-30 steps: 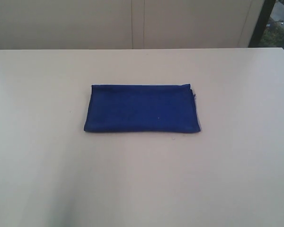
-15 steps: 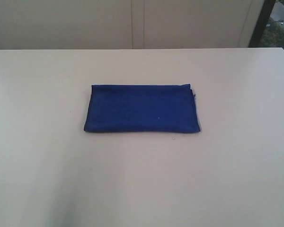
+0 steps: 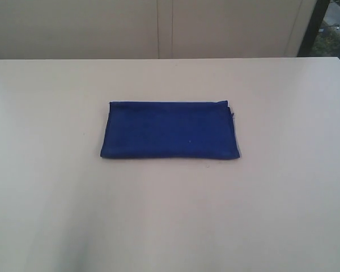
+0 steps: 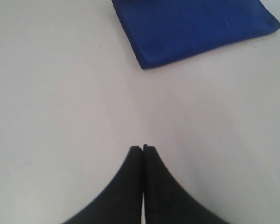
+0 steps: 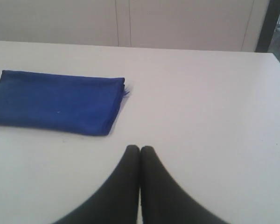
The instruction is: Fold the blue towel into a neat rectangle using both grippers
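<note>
Only the right gripper moved; blue towel (image 3: pixel 170 130) lies folded, untouched.

One blue towel (image 3: pixel 170 130) lies on one table (image 3: pixel 170 226), slightly toward 12 o'clock from its middle. There are two hands, one in each wrist view: the left hand (image 4: pixel 143 148) and the right hand (image 5: pixel 140 148). Each has two fingers (image 4: pixel 128 186), pressed together.

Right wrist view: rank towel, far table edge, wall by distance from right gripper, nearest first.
1. towel: mid-table, ahead of the right gripper.
2. far table edge: beyond the towel.
3. wall: behind the table.
</note>
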You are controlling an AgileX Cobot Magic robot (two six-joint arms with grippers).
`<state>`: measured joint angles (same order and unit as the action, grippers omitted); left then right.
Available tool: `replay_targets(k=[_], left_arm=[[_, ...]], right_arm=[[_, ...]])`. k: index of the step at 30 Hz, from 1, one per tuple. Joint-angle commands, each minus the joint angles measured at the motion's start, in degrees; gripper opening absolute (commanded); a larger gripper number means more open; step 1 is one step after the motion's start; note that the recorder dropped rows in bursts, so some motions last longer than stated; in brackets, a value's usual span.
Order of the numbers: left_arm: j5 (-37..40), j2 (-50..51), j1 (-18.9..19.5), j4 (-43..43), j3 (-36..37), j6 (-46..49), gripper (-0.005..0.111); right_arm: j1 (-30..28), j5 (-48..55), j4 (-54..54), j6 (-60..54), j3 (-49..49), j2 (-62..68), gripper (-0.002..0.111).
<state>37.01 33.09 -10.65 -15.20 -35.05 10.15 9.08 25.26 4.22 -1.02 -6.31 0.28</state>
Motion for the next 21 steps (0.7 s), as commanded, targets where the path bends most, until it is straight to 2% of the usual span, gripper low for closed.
replay_targets(k=[1,5,13,21], left_arm=[[0.2,-0.4,0.2,-0.4,0.3,0.3,0.000],[0.2,-0.4,0.2,-0.4,0.3,0.3,0.000],[0.2,-0.4,0.2,-0.4,0.3,0.3,0.000],[0.2,-0.4,0.2,-0.4,0.3,0.3,0.000]], right_arm=[[-0.4,-1.5,-0.4,0.2,2.5,-0.3,0.000],[-0.6,-3.5,-0.4,0.2,6.2,-0.3,0.000],[-0.7,-5.4,-2.6,0.2,6.3,-0.3,0.000],[-4.2,-5.4,-2.6,0.2,6.3,-0.3,0.000]])
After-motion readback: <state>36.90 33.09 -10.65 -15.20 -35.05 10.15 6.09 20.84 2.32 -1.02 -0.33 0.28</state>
